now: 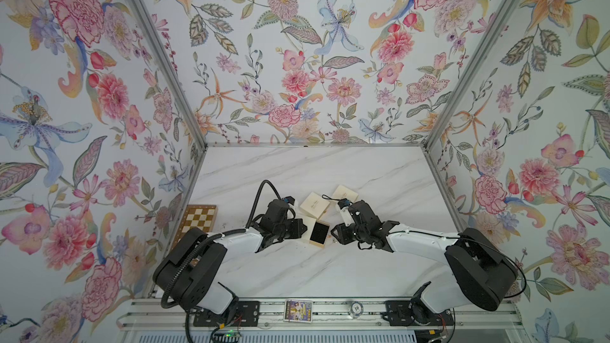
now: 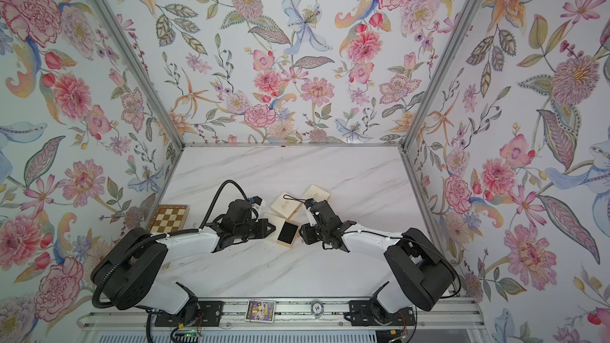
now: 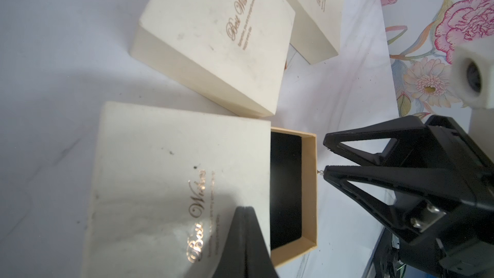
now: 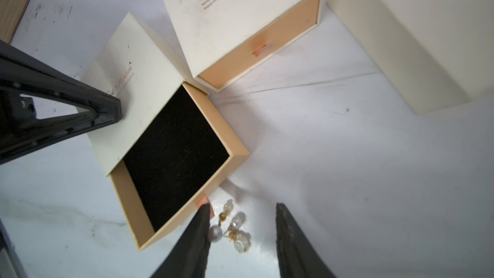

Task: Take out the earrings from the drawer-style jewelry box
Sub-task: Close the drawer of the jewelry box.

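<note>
Nearest to us, the earrings [image 4: 232, 229] lie on the white table [image 4: 347, 169], just right of the open drawer [image 4: 133, 209]. The right gripper [image 4: 242, 209] hangs over them with its fingers apart, one on each side, and holds nothing. One bead looks to sit right against a finger.

We think the earrings are tiny, light and hard. The round white beads may slip or roll, and the thin gold pins could bend. The best place to pinch looks like across a bead, softly.

The drawer's black floor shows no earrings, so the job does not look done yet.

A bit farther left, the left gripper [image 3: 244, 209] is squeezed shut and empty, over the cream sleeve [image 4: 133, 89]. We cannot tell if it touches.

Two more cream boxes [image 4: 235, 17] sit farthest away.
</note>
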Available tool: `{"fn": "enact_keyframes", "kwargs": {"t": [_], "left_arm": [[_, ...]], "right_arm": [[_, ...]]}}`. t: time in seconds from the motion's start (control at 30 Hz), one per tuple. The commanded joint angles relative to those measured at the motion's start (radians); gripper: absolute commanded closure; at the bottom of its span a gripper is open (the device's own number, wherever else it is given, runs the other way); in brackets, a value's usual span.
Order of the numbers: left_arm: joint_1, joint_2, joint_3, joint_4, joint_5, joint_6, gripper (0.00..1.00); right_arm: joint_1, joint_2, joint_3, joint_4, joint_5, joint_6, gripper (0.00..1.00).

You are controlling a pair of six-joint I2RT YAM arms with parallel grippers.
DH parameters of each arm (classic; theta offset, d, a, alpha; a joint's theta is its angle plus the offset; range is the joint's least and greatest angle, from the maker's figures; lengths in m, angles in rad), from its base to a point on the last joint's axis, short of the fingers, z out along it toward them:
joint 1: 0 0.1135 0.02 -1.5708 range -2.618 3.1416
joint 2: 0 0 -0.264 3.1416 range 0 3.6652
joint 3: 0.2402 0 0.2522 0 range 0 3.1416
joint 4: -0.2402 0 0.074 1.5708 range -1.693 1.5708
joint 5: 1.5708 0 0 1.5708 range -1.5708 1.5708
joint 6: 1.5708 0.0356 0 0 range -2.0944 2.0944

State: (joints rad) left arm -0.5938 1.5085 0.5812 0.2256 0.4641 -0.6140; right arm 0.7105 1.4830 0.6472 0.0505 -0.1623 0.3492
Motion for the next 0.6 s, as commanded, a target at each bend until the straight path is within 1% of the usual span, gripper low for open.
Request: {"fn": "enact_keyframes", "kwargs": {"t": [0.0,0.57], "left_arm": [[0.006,0.009,-0.033,-0.052,-0.028,0.004,1.00],[0.007,-0.007,-0.052,-0.050,-0.039,-0.001,1.00]], "right_arm": [[-0.011,-0.026,-0.022,0.019,-0.019,0.013,0.57],[-0.016,0.009,-0.023,0.079,-0.019,0.044,0.55]]}}
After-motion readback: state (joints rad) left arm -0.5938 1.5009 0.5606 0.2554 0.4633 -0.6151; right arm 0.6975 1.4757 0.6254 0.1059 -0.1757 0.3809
